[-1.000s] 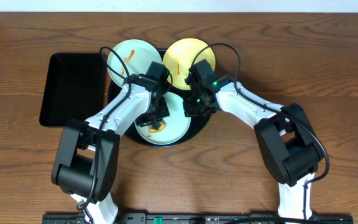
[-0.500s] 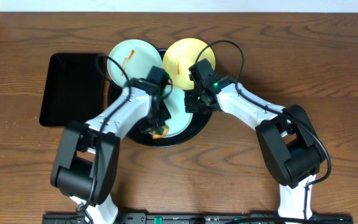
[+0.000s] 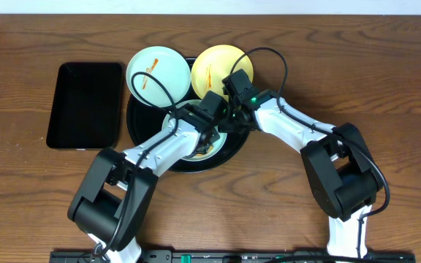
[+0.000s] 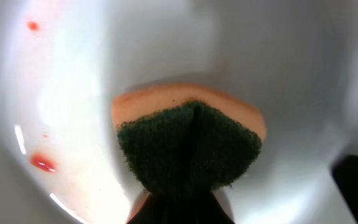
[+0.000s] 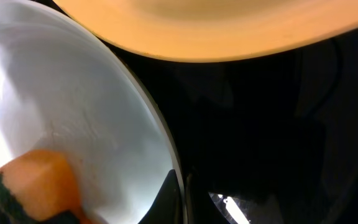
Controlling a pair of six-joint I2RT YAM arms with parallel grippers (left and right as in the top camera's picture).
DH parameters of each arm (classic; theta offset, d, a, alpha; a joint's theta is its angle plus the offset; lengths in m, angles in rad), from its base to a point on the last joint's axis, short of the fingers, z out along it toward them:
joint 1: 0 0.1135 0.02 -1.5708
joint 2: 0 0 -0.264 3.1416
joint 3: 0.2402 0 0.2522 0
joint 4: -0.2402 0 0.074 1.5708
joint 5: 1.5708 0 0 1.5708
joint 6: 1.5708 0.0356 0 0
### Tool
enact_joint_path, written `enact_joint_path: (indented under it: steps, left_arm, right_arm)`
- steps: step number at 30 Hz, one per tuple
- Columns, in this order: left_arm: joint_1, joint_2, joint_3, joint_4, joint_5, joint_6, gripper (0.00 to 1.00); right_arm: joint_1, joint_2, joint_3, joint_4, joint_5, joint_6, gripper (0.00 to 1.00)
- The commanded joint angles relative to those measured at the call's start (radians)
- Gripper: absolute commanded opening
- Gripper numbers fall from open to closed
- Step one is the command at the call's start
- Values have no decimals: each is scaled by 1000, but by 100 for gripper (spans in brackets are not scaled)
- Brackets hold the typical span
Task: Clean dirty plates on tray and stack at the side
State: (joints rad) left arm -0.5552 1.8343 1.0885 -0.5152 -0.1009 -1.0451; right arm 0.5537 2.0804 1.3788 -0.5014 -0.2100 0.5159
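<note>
The round black tray holds three plates. A pale blue-green plate and a pale yellow plate at the back each carry an orange-red sauce streak. The third blue-green plate lies at the front. My left gripper is shut on a green-and-orange sponge and presses it onto this plate, where red sauce spots remain. My right gripper is shut on the same plate's rim, on its right side. The yellow plate is just beyond it.
A smaller rectangular black tray lies on the wooden table to the left of the round tray. The left arm crosses over the front plate. The white wall edge runs along the table's far side.
My left gripper has swept the sponge a little to the right on the plate, close to the right gripper. The right gripper has stayed on the rim.
</note>
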Motion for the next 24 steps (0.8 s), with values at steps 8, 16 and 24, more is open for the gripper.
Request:
enact_joint_path:
  steps: [8, 16, 24]
  left_arm:
    - [41, 5, -60, -36, -103, -61, 7]
    - [159, -7, -55, -69, 141, 156, 8]
    - [193, -7, -10, 35, 241, 529, 7]
  right_arm:
    - [0, -21, -19, -7, 30, 10, 1]
    - [0, -21, -19, -7, 30, 6, 1]
    - [0, -21, -22, -14, 30, 2, 1]
